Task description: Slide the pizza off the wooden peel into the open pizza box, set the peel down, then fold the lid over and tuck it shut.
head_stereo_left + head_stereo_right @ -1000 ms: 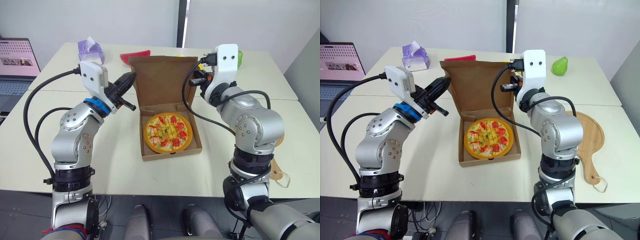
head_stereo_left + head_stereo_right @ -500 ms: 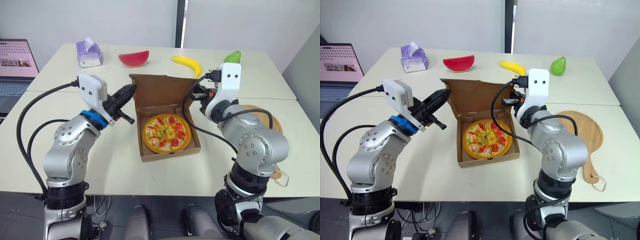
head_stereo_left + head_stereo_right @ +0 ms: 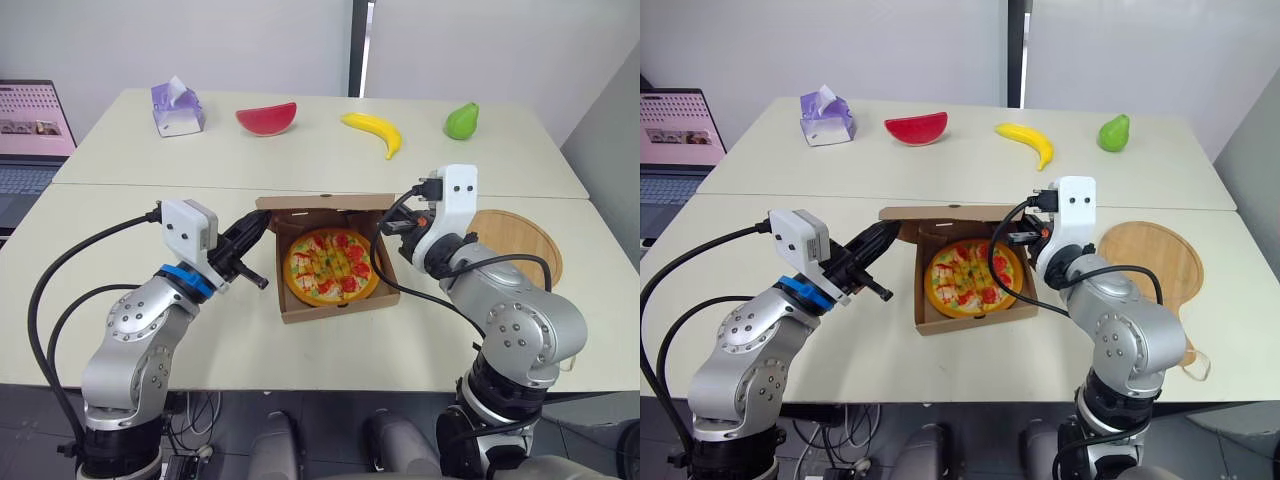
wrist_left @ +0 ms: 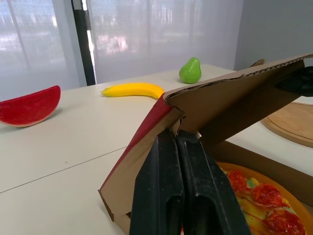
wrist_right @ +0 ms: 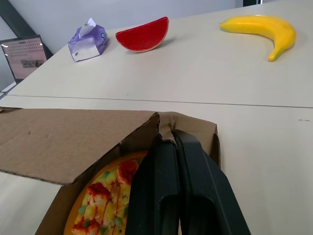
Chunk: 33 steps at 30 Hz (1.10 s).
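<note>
The pizza lies flat in the box, at the middle of the near table. The lid hangs over the box's far half, tilted low, so you see most of the pizza under its near edge. A second ago it stood upright, and half a second ago it leaned part-way forward.

Your left gripper sits at the lid's left corner, its two fingers shut on the cardboard edge, pinching it. Your right gripper is at the lid's right corner, its fingers likewise closed tight on the lid's cardboard. Both have come down and nearer with the lid.

The peel lies flat on the table right of the box, apart from it and partly behind your right arm.

On the far table, from left to right, lie a tissue box, a melon slice, a banana and a pear. A laptop stands at the far left.
</note>
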Each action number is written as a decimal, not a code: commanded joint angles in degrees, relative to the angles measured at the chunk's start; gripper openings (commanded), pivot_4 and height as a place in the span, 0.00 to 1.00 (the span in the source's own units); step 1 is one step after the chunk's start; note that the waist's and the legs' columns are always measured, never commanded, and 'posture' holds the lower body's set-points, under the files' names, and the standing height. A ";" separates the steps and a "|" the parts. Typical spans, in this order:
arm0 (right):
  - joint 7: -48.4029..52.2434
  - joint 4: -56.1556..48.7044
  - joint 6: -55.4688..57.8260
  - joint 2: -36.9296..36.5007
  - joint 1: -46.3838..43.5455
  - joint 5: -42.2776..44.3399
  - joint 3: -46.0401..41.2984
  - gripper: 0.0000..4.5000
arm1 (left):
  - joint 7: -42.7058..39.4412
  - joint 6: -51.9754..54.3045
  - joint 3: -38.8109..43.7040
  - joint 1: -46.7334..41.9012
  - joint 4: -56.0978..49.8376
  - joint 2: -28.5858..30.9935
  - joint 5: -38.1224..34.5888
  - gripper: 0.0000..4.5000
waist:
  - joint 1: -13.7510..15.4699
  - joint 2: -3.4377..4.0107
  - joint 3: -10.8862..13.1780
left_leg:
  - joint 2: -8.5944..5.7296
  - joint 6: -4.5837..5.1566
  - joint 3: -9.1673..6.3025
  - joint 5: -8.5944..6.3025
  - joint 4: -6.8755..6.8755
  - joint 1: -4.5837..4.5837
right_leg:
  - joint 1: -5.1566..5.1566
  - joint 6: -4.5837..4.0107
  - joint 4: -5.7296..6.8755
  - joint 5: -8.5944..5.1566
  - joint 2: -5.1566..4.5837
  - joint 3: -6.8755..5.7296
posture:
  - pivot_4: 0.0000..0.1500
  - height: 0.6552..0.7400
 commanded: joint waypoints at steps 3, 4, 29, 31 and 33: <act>1.76 -0.42 -0.90 -0.44 0.77 2.60 2.92 0.01 | -0.02 -1.14 -2.78 -0.68 -3.17 -0.26 -0.40 0.00 | 0.00 0.00 0.00 | 0.00 0.00 -0.02 0.00 -0.01 0.01 | 0.00 -0.01 0.01 -0.01 0.00 -0.02 | 1.00 1.00; 1.79 -0.34 -1.10 -0.65 0.74 2.63 2.88 0.01 | 0.12 -0.97 -3.06 -1.38 -3.22 -0.26 -0.47 0.00 | 0.01 0.00 0.00 | -0.01 0.00 -0.02 0.00 0.00 0.01 | 0.01 0.00 0.01 -0.01 0.00 -0.02 | 1.00 1.00; 2.22 5.06 -4.07 -4.55 -4.49 2.19 2.26 0.01 | 8.27 10.46 -3.92 -18.67 3.96 -5.60 -4.52 0.00 | -0.68 -0.02 -0.01 | -0.06 0.00 -0.09 0.00 -0.02 0.02 | 0.08 0.15 -0.04 -0.08 0.04 -0.02 | 1.00 1.00; 2.53 7.16 -5.24 -5.50 -6.14 1.80 2.42 0.01 | 7.62 9.72 -3.66 -18.98 5.55 -4.86 -4.16 0.00 | -0.65 -0.02 -0.01 | -0.06 0.00 -0.08 0.00 -0.03 0.05 | 0.08 0.14 -0.03 -0.08 0.04 0.00 | 1.00 1.00; 2.48 9.60 -6.51 -6.14 -7.83 1.34 2.54 0.01 | 6.84 9.11 -3.25 -19.63 7.26 -4.06 -4.10 0.00 | -0.52 -0.02 -0.01 | -0.06 0.00 -0.08 0.00 -0.02 0.07 | 0.11 0.15 -0.03 -0.08 0.04 -0.01 | 1.00 1.00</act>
